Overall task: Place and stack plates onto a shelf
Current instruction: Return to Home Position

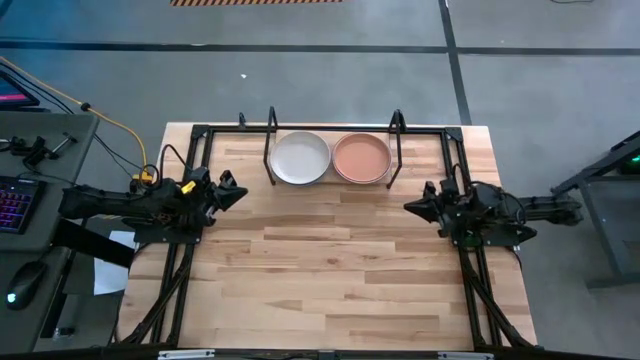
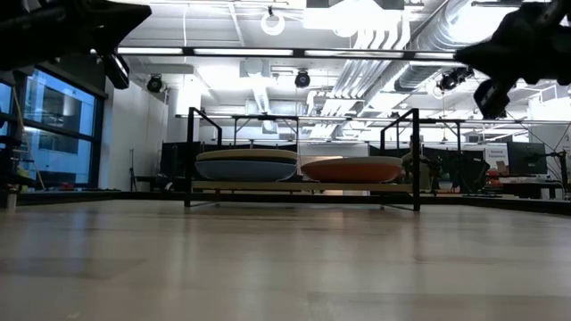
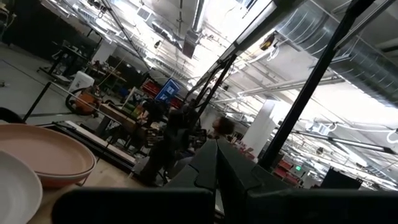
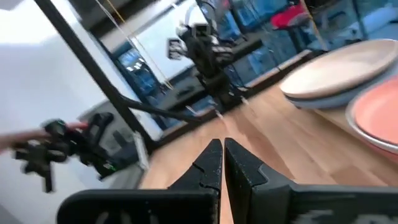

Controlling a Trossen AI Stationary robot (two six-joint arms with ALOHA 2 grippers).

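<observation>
The shelf [image 1: 332, 182], a light-wood board in a black frame, stands at the table's far edge and carries two stacks of plates. In the low view the left stack [image 2: 247, 165] shows a cream plate on top of a blue one. The right stack [image 2: 351, 168] looks terracotta and coral red. From above only the cream plate [image 1: 300, 158] and the terracotta pink plate [image 1: 361, 158] show. My left gripper [image 1: 238, 195] hovers shut to the left of the shelf's near edge. My right gripper [image 1: 410, 206] hovers shut to its right. Both hold nothing.
Bare butcher-block tabletop [image 1: 330, 270] stretches from the shelf to the near edge, between the two arms. Black frame rails [image 1: 175, 280] run along the table's left and right sides. A keyboard and mouse sit on a side desk [image 1: 30, 200] left of the table.
</observation>
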